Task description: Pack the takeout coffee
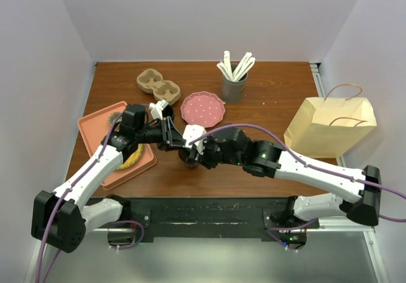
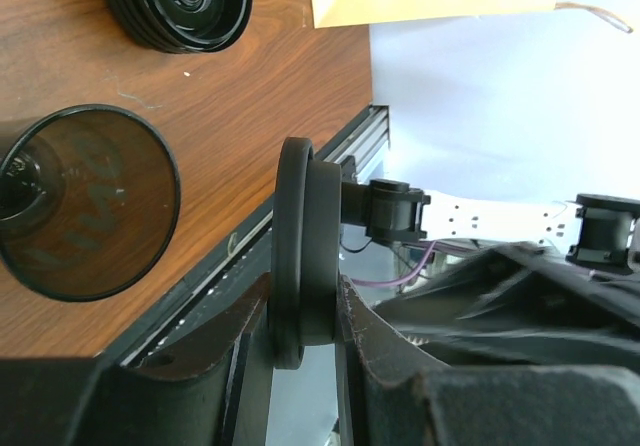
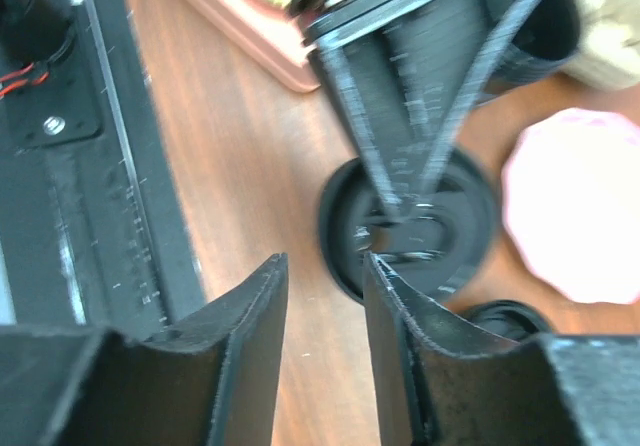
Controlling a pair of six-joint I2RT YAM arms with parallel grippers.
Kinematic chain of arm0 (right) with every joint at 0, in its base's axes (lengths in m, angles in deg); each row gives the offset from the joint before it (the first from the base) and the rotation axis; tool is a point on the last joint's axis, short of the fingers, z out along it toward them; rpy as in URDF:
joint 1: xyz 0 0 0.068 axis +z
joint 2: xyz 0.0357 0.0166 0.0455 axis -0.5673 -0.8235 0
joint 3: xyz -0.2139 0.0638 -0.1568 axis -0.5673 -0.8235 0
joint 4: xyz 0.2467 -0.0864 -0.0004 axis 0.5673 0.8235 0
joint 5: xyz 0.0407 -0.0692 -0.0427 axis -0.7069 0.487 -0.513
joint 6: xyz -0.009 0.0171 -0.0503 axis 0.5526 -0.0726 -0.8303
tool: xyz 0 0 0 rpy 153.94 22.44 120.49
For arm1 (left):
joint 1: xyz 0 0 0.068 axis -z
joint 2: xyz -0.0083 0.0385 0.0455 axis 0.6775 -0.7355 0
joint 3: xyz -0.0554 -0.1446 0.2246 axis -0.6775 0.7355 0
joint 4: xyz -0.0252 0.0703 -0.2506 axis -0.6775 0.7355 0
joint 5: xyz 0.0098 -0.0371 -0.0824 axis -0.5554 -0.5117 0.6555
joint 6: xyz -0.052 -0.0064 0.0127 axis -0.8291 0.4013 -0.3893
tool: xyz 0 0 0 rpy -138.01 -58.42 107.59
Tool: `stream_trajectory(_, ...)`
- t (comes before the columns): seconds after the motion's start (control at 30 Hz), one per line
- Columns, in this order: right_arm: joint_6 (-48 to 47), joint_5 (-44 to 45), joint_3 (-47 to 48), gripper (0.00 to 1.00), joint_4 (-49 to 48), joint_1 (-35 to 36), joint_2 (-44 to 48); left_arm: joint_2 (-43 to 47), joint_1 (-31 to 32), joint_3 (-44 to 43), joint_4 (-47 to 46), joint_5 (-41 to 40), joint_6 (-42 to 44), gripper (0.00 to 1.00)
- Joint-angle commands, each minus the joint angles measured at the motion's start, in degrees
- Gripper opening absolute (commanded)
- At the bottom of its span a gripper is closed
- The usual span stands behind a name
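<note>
A black coffee lid (image 2: 305, 246) stands on edge between the fingers of my left gripper (image 2: 305, 291), which is shut on it well above the table. In the right wrist view the same lid (image 3: 440, 251) faces the camera, pinched by the left fingers (image 3: 400, 116). My right gripper (image 3: 325, 261) is open and holds nothing, a short way in front of that lid. A dark translucent cup (image 2: 85, 201) and a stack of black lids (image 2: 178, 1) sit on the wooden table. The brown paper bag (image 1: 330, 127) stands at the right.
A pink tray (image 1: 95, 127) with a doughnut lies under the left arm. Behind the arms are a cardboard cup carrier (image 1: 158, 86), a pink plate (image 1: 203, 108) and a grey holder of white sticks (image 1: 233, 83). The two arms meet at centre front.
</note>
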Motion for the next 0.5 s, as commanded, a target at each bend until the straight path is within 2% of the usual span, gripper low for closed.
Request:
stream_trajectory(0.0,-4.5,5.3,-1.9,0.41,-1.8,0.4,5.0,1.1,-0.3,-2.3,-2.7,2.2,4.8,0.04)
stream_trajectory(0.07,-7.2,5.3,-2.8,0.42,-2.6,0.3,6.1,1.7,-0.2,-2.7,-3.8,1.7,6.3,0.04)
stream_trajectory(0.17,-12.9,0.5,-4.0,0.42,-2.3,0.4,7.4,2.0,-0.2,-2.4,-7.0,2.1,5.3,0.04)
stream_trajectory(0.47,-16.1,0.7,-4.7,0.41,-4.6,0.4,7.5,4.5,-0.2,0.4,-12.9,2.3,2.5,0.04)
